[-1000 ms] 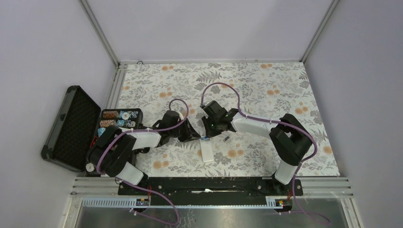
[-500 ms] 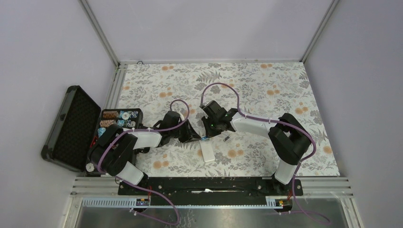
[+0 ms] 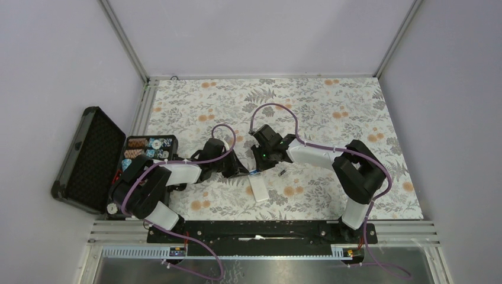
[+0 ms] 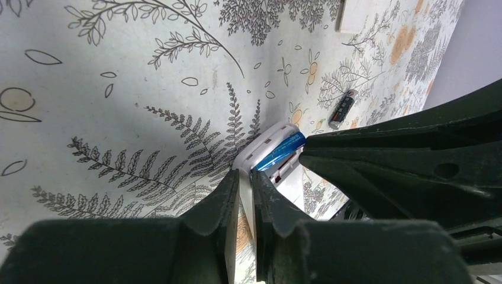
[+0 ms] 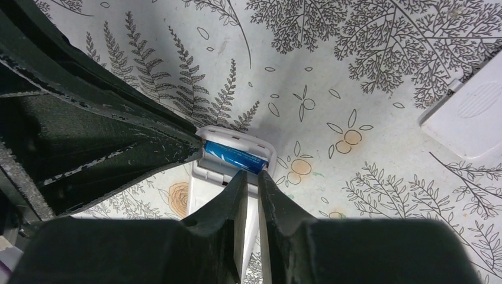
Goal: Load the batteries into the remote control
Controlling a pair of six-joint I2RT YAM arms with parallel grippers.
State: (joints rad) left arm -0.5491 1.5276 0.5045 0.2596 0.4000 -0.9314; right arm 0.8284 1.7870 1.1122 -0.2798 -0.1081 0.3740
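Observation:
The white remote control (image 3: 258,189) lies back up near the table's front, its open battery bay at the far end. One blue battery (image 5: 235,157) lies in the bay (image 4: 278,152). A second, dark battery (image 3: 283,172) lies loose on the cloth to the right (image 4: 342,109). My left gripper (image 4: 244,177) comes in from the left, its jaws nearly closed with the remote's white side wall between them. My right gripper (image 5: 253,176) is above the bay, jaws almost together, tips touching the blue battery's right end.
A white ribbed battery cover (image 5: 469,118) lies on the floral cloth behind the remote. An open black case (image 3: 87,160) with poker chips (image 3: 148,148) stands at the table's left edge, beside the left arm.
Both pairs of jaws have narrowed. The right gripper has edged slightly down over the bay. The remote has barely shifted.

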